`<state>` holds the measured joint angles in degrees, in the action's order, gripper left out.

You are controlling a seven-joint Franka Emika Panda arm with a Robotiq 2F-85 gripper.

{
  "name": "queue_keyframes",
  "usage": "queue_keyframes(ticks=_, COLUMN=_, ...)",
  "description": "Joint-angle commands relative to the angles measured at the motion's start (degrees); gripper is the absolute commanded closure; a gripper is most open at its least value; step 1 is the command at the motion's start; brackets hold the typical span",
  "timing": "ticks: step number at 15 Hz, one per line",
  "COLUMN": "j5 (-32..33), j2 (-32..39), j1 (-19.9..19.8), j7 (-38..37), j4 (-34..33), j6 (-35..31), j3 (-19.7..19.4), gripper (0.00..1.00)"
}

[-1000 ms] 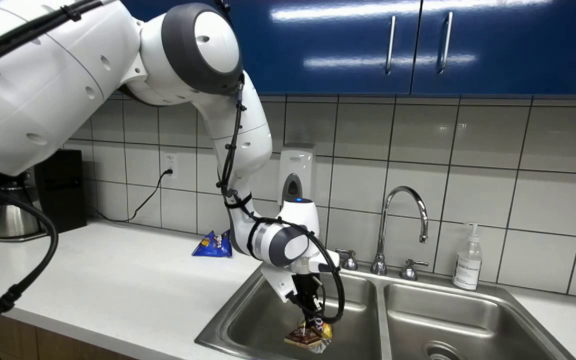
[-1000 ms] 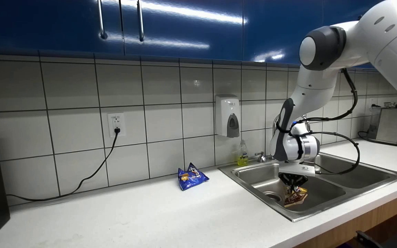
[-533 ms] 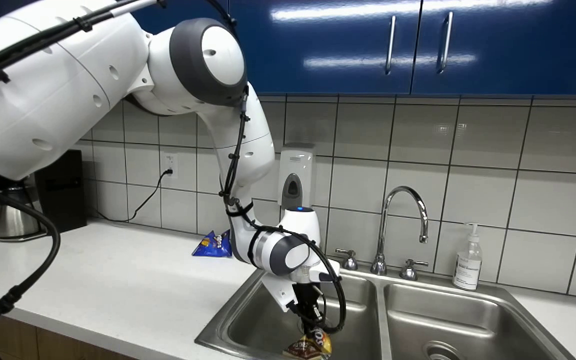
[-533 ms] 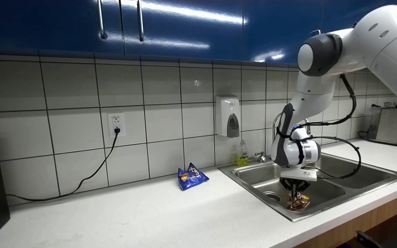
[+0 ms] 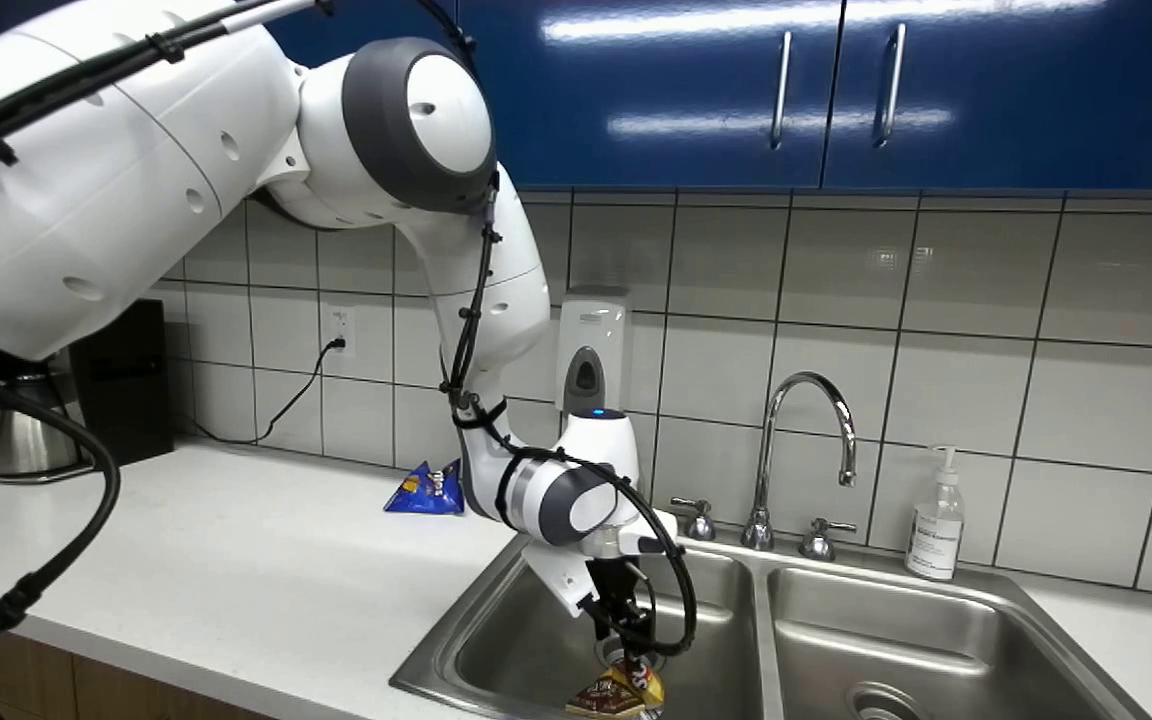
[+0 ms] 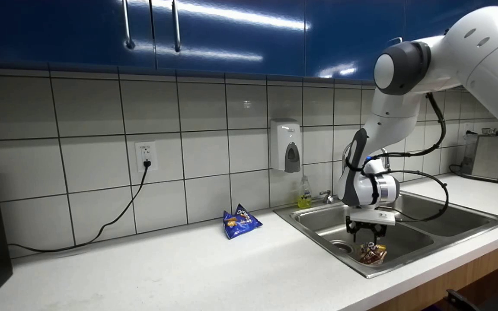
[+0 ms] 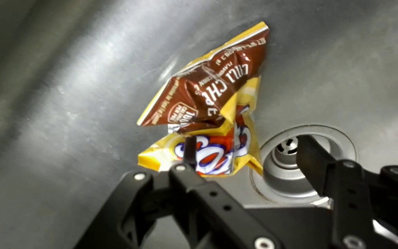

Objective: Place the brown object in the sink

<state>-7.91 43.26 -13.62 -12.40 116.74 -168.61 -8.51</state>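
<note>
I had the gripper (image 7: pixel 247 148) spread wide, one finger (image 7: pixel 189 152) masking part of my wrist view of the brown-and-yellow corn snack bag (image 7: pixel 212 98) in the sink (image 5: pixel 426 672) near a drain (image 7: pixel 283 164), faucet (image 5: pixel 764 460) behind, blue snack bag (image 6: pixel 241 222) on the counter (image 6: pixel 167 263).

snack bag (image 7: pixel 192 93): brown, yellow, white-lettered | fingers (image 7: pixel 312 162): black | sink (image 5: pixel 876 620): silver | cabinets (image 5: pixel 656 80): blue

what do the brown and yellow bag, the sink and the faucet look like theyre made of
Brown and yellow bag: probably thin plastic film, glossy, judging by its sharp creases and bright highlights; any inner lining is hidden.

Sink: likely stainless steel with a satin finish, given its grey sheen and soft, blurred reflections.

Faucet: seemingly chrome-plated metal, polished, with crisp, mirror-like highlights.
</note>
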Motion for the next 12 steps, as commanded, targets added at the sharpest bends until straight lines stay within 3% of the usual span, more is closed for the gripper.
queue_keyframes(ticks=1, j5=-0.67, j2=-3.37, j1=-4.34, j7=7.23, j4=0.96, j6=-0.28, j3=4.99, gripper=0.0)
queue_keyframes(ticks=8, j5=1.19, j2=-7.75, j1=-11.23, j7=24.8, j4=2.61, j6=4.74, j3=13.52, gripper=0.0)
queue_keyframes(ticks=12, j5=2.6, j2=-10.92, j1=-12.9, j7=34.52, j4=4.79, j6=9.03, j3=15.1, gripper=0.0)
